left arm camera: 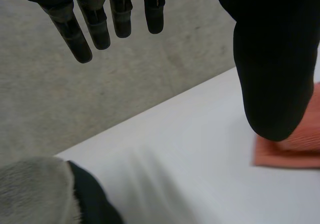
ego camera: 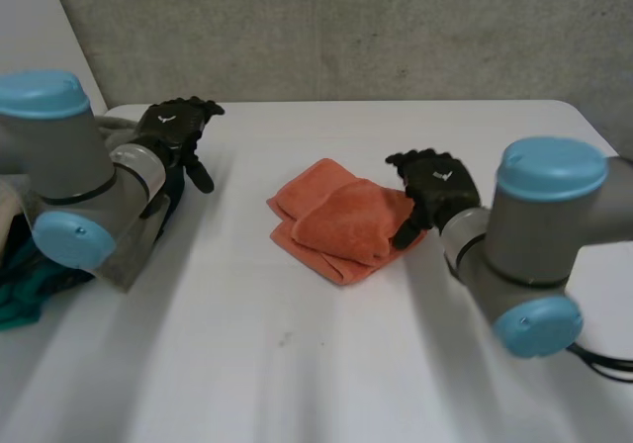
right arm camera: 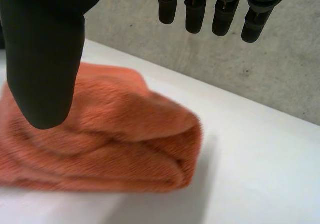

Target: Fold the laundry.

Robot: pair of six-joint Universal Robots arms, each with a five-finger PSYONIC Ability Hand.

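Towel (ego camera: pixel 341 221) looks folded. My right hand (ego camera: pixel 435 191) beside it and my left hand (ego camera: pixel 178 127) are both released. The pile (ego camera: pixel 25 290) is unfolded.

a white table (ego camera: pixel 326 364) stands against a rough grey concrete wall (ego camera: pixel 346 28), under soft, even light.

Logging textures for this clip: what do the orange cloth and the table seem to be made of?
Orange cloth: looks like terry or microfibre towelling, matte; fuzzy ribbed pile and soft rounded folds show. Table: smooth white top, probably laminate or painted board; soft shadows, no grain visible.
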